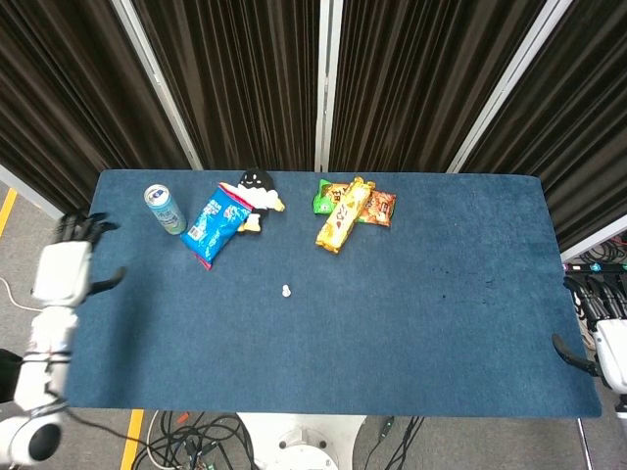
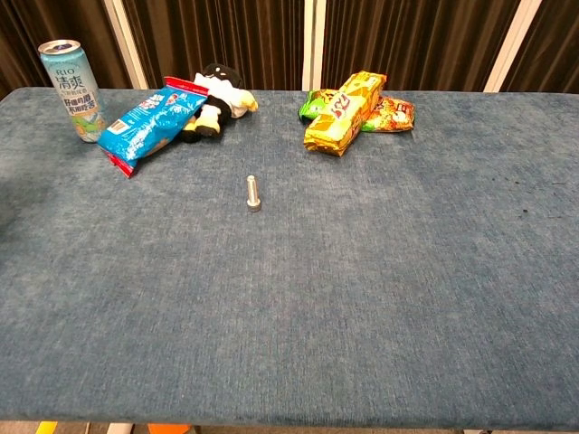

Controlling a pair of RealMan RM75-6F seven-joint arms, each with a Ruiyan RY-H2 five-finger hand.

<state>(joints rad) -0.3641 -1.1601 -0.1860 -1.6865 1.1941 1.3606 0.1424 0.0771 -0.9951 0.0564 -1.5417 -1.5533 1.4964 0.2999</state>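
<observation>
Table: blue cloth table (image 2: 362,298); dark curtains behind.
Bolt: bolt (image 2: 253,193) lies alone, centre-left (nearest thing to it: the yellow snack pack).
Chips: blue bag (image 2: 149,119) beyond bolt; can (image 2: 73,77) to its left, snacks (image 2: 348,101) to its right.
Head view only: left hand (image 1: 67,268) off the table's left edge, fingers apart, empty; right hand (image 1: 600,345) at right edge, cut off, grip unclear.

Robot body: white arm segments with black-fingered hands.
The left hand (image 1: 67,266) has a white rectangular palm housing, black fingers and a segmented white forearm with dark joint bands. The right hand (image 1: 600,343) shows white casing, black fingers and dark cabling.
</observation>
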